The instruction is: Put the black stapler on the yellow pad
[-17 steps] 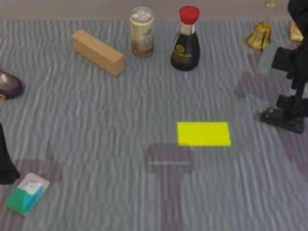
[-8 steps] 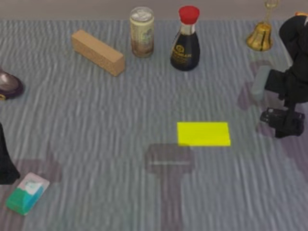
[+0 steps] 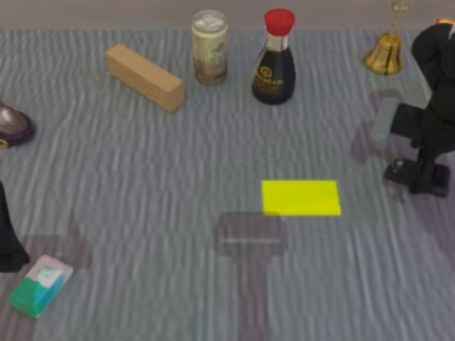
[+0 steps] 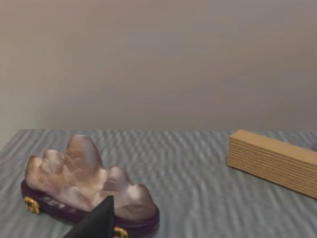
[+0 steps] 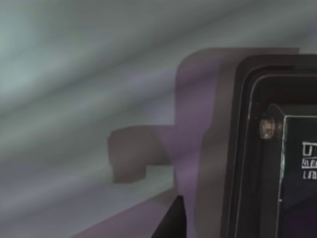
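Note:
The black stapler (image 3: pixel 397 171) lies on the table at the right side, a short way right of the yellow pad (image 3: pixel 301 197). My right gripper (image 3: pixel 426 177) is down over the stapler's right half and hides it; only the left end shows. In the right wrist view the stapler (image 5: pixel 277 148) fills the side of the picture, with one fingertip (image 5: pixel 173 218) apart from it, so this gripper is open. The pad is bare. My left gripper (image 3: pixel 10 256) is parked at the table's left edge, open, with one fingertip (image 4: pixel 101 220) showing.
Along the back stand a tan wooden block (image 3: pixel 144 77), a can (image 3: pixel 210 47), a soy-sauce bottle (image 3: pixel 274 60) and a brass bell (image 3: pixel 384 51). A rock ornament on a purple base (image 3: pixel 13 122) sits at the left edge, a green-and-white box (image 3: pixel 40 285) at the front left.
My right arm has come down a little over the stapler. The stapler and the pad have not moved. The left arm is still.

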You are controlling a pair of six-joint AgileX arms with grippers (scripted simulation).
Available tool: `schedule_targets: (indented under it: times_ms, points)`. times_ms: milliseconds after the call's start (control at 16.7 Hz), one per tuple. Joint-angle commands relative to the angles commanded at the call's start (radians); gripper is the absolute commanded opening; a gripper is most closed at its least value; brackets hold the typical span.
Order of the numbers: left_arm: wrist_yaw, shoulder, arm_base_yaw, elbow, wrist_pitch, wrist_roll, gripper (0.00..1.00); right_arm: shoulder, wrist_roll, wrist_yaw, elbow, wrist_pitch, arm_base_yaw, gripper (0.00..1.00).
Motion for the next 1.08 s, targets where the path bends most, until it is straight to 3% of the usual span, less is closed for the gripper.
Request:
schedule_targets:
  times_ms: [300, 900, 1080]
  points:
    - [0.000, 0.000, 0.000, 0.000, 0.000, 0.000, 1.00, 0.000, 0.000, 0.000, 0.000, 0.000, 0.000, 0.02]
    - [0.000, 0.000, 0.000, 0.000, 0.000, 0.000, 1.00, -0.002, 0.001, 0.000, 0.004, -0.004, -0.003, 0.00]
    - [0.000, 0.000, 0.000, 0.000, 0.000, 0.000, 1.00, -0.018, 0.001, -0.001, 0.066, -0.075, -0.004, 0.00]
